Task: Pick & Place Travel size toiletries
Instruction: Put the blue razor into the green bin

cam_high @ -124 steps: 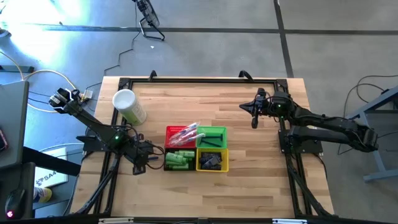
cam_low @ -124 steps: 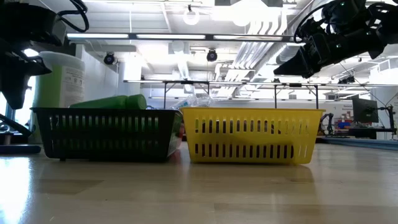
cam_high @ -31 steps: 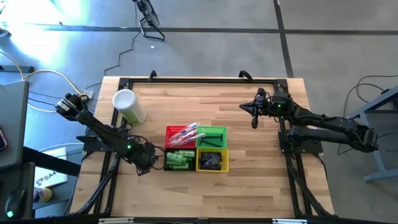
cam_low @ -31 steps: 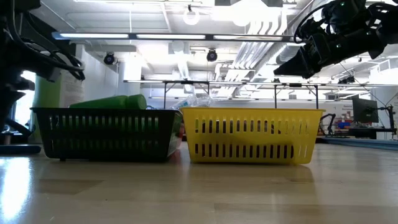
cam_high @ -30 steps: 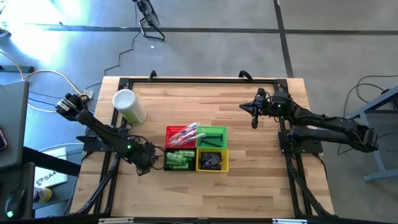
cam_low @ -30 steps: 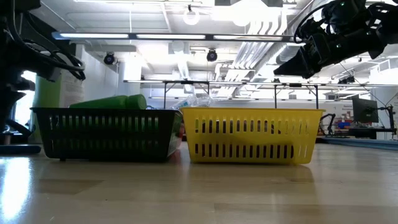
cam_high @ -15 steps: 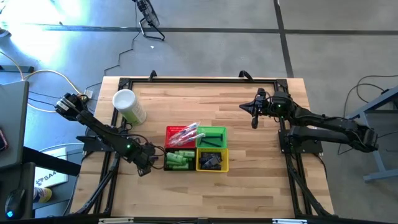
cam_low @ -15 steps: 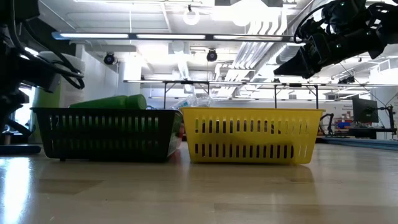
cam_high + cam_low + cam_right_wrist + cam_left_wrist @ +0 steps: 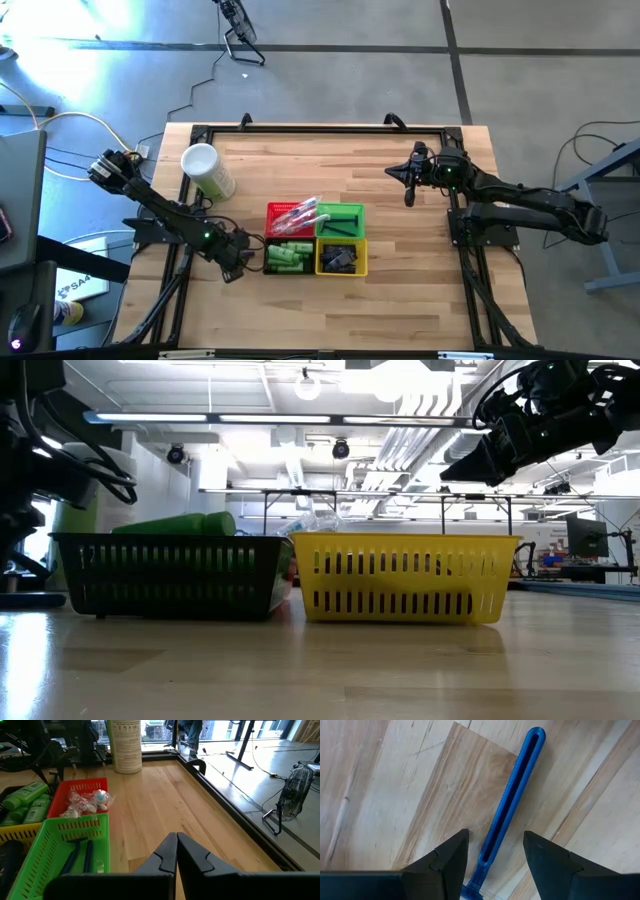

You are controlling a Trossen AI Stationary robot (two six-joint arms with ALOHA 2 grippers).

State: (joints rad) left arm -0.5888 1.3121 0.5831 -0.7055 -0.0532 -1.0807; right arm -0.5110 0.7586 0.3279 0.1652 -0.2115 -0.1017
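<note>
A slim blue stick [image 9: 512,795], slotted along its handle, lies flat on the wooden table [image 9: 400,290] left of the baskets. My left gripper [image 9: 495,834] [image 9: 235,268] points straight down over it, open, one finger on each side of the handle without touching. Green mini bottles [image 9: 285,257] lie in the black basket. Clear packets [image 9: 87,800] fill the red basket, and dark sticks [image 9: 80,852] lie in the green basket. My right gripper [image 9: 176,837] [image 9: 408,195] hangs shut above the table's far right, holding nothing.
Four small baskets stand together mid-table: red [image 9: 290,217], green [image 9: 341,220], black [image 9: 170,575] and yellow [image 9: 405,578]. A tall white canister [image 9: 207,170] stands at the far left. Bare wood lies right of and in front of the baskets.
</note>
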